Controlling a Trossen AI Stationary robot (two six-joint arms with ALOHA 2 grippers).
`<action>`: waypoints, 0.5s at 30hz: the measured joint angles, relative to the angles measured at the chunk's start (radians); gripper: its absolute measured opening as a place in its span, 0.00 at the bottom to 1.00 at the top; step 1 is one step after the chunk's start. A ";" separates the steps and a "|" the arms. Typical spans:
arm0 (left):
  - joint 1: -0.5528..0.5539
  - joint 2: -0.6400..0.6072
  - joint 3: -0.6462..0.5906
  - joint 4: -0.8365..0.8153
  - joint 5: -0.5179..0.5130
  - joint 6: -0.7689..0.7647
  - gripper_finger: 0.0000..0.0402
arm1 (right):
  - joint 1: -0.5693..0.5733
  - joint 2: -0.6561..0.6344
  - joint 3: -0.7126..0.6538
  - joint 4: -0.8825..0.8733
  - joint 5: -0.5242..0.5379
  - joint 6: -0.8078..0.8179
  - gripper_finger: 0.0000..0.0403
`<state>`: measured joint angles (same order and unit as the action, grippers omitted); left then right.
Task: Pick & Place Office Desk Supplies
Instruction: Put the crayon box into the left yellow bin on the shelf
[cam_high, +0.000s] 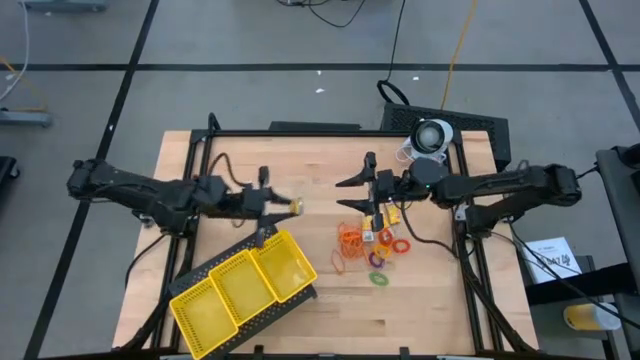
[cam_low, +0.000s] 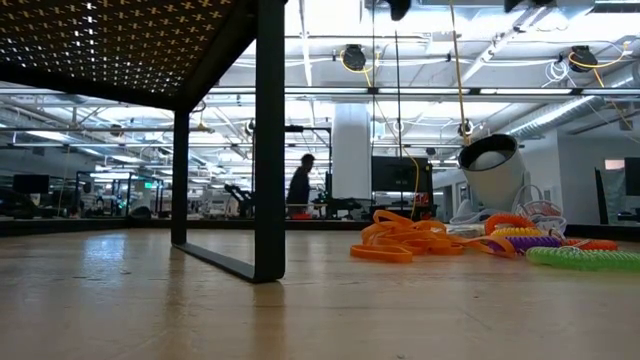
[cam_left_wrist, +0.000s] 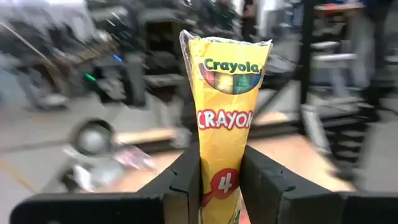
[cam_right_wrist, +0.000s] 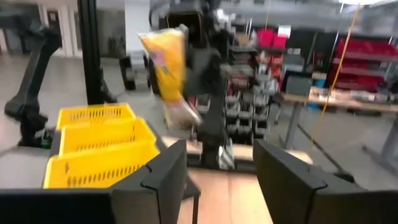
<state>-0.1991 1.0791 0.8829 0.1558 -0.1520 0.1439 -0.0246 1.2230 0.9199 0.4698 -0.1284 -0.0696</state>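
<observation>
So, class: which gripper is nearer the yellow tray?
Left. The left gripper, shut on a Crayola crayon pack, hangs high beside the yellow tray's nearest compartment; the right gripper sits farther off, over the coloured rings.

Several crayon packs (cam_left_wrist: 227, 118), one yellow tray (cam_high: 243, 290) with three compartments, one pile of orange rubber bands (cam_high: 350, 239), several coloured rings (cam_high: 380, 262), too small to count.

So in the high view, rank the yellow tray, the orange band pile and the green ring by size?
1. Yellow tray, by far the largest.
2. Orange band pile.
3. Green ring, smallest.
The tray sits on a raised stand, nearer the camera than the others, but the order is dependable.
</observation>
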 joint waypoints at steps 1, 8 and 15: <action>-0.023 -0.031 0.000 -0.054 0.003 -0.035 0.24 | 0.000 -0.019 0.000 -0.043 0.001 0.000 0.44; -0.247 -0.211 0.001 -0.284 0.129 -0.423 0.26 | 0.000 -0.086 0.000 -0.199 0.001 0.004 0.43; -0.509 -0.249 0.001 -0.341 0.088 -0.692 0.27 | 0.000 -0.087 0.000 -0.199 0.001 0.000 0.42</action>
<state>-0.7076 0.8306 0.8837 -0.1848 -0.0640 -0.5485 -0.0246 1.1365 0.9199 0.2710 -0.1276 -0.0696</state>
